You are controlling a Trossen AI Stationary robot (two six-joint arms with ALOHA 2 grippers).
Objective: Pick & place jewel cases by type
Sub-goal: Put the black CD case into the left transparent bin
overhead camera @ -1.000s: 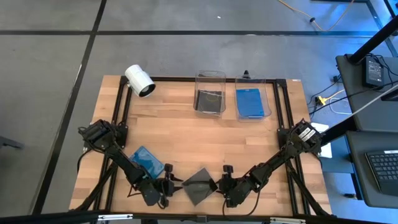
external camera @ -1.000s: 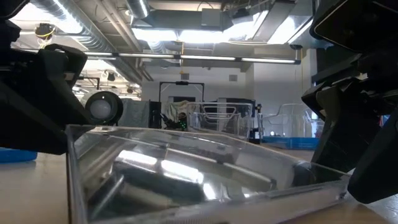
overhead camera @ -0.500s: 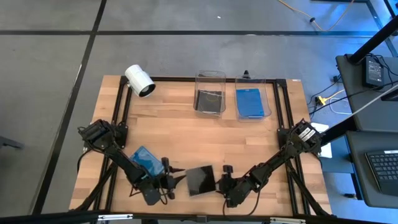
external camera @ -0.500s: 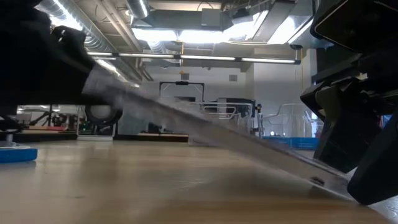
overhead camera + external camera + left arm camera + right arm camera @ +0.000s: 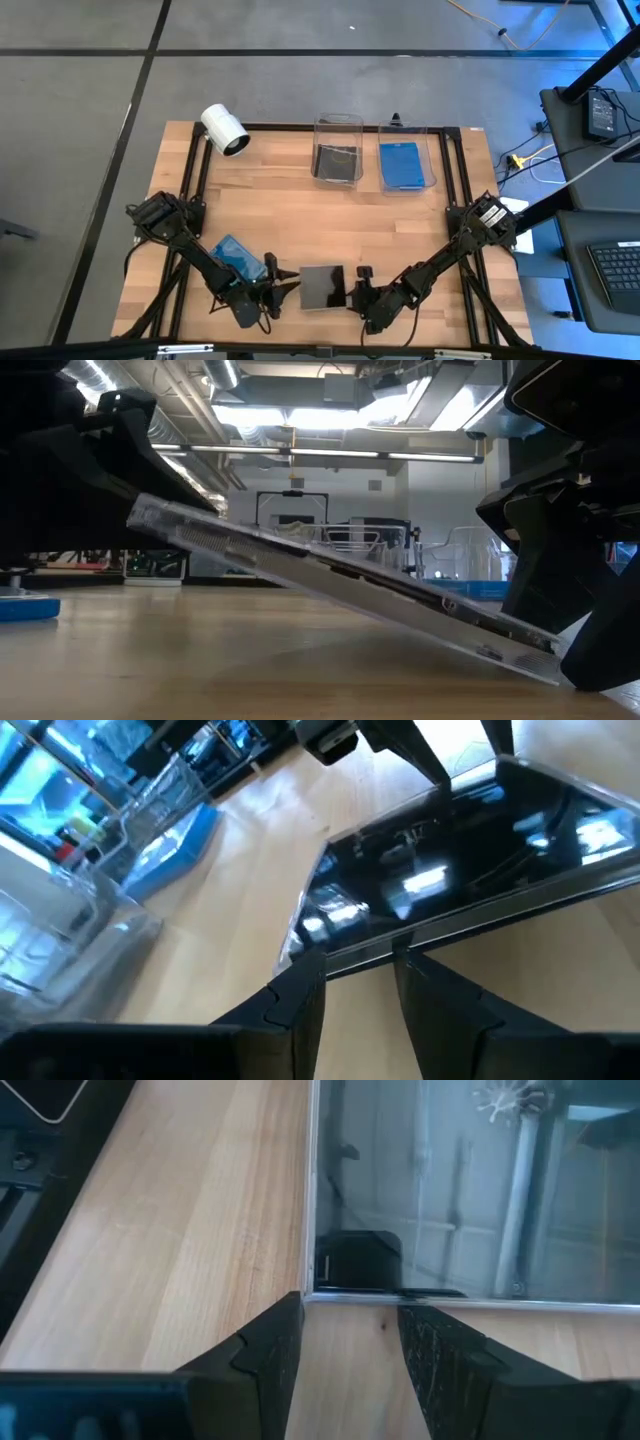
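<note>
A dark jewel case (image 5: 323, 287) sits slanted between my two grippers near the table's front edge. Its left edge (image 5: 150, 515) is raised and its right edge (image 5: 535, 658) is low by the table. My left gripper (image 5: 283, 288) stands open at the raised edge. My right gripper (image 5: 355, 292) stands open at the low edge. A blue jewel case (image 5: 237, 258) lies flat on the table to the left. At the far side, one clear bin (image 5: 337, 125) holds a dark case and another clear bin (image 5: 428, 150) holds a blue case (image 5: 403, 165). My left gripper meets the dark case's left edge (image 5: 360, 952) with both fingertips (image 5: 305, 982), coming nearly level from the table's left. The edge lies across the spread tips, near one corner (image 5: 295, 952), and is held up off the table. Whether it rests on them or only butts them, I cannot tell. My right gripper has both fingertips (image 5: 285, 1312) at the dark case's right edge (image 5: 400, 1293), close to its corner (image 5: 310, 1290), slanting down from the table's right. The edge runs across the spread tips, low by the wood. No finger lies on either flat face.
A white cylindrical camera (image 5: 224, 130) lies at the far left corner. Black frame rails (image 5: 195, 180) run along the table's left and right sides. Bare wood (image 5: 330, 215) stretches between the grippers and the bins.
The dark case has turned between the grippers, from corner-on like a diamond to square with the table. It has also tipped down from showing its broad face to lying slanted, left edge high. My left gripper has rolled at the wrist. Only my right hand kept its place.
</note>
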